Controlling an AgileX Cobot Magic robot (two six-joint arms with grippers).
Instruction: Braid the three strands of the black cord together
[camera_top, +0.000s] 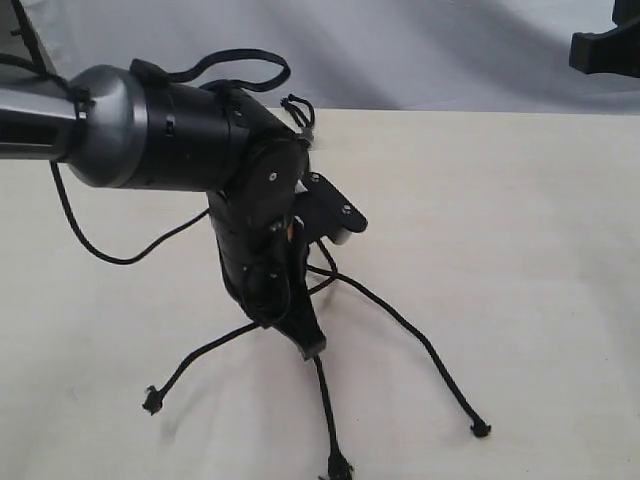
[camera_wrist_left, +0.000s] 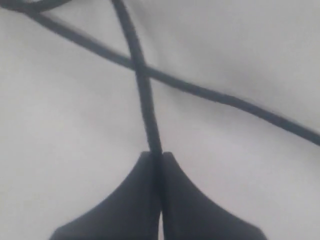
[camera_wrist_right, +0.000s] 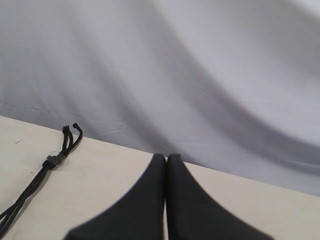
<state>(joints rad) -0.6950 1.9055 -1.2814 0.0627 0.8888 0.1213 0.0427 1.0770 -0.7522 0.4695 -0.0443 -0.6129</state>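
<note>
Where the cream matte tabletop (camera_top: 540, 260) ends, a pale grey-white cloth backdrop (camera_top: 430, 50) rises in soft folds. Both are plain.

Grey-metal and black-plastic left arm (camera_top: 150, 125): comes in level from the left of the exterior view, bends sharply at the wrist and points steeply down. Left gripper (camera_top: 312, 348) has its tips a little above the table surface. In the wrist view the left gripper (camera_wrist_left: 156, 154) is pressed together, clamped on one strand (camera_wrist_left: 150, 125).

Right arm (camera_top: 605, 45): only a dark piece shows at the top right, raised well clear of the table. Right gripper (camera_wrist_right: 166, 157) has its pads together with nothing between them, and faces the backdrop.

Thin black braided-fibre cord (camera_top: 400, 320): lies on the table beneath and around the left wrist. Its three strands (camera_top: 205, 351) fan loosely toward the near edge. The clamped strand crosses a second one (camera_wrist_left: 225, 97) just ahead of the fingertips.

Frayed end knots: left (camera_top: 152, 402), middle (camera_top: 338, 467), right (camera_top: 480, 429), well apart. The middle strand emerges just below the left fingertips.

Joined end: a small loop (camera_wrist_right: 70, 134) with a grey band (camera_wrist_right: 51, 161) lies near the far table edge, behind the left arm.
</note>
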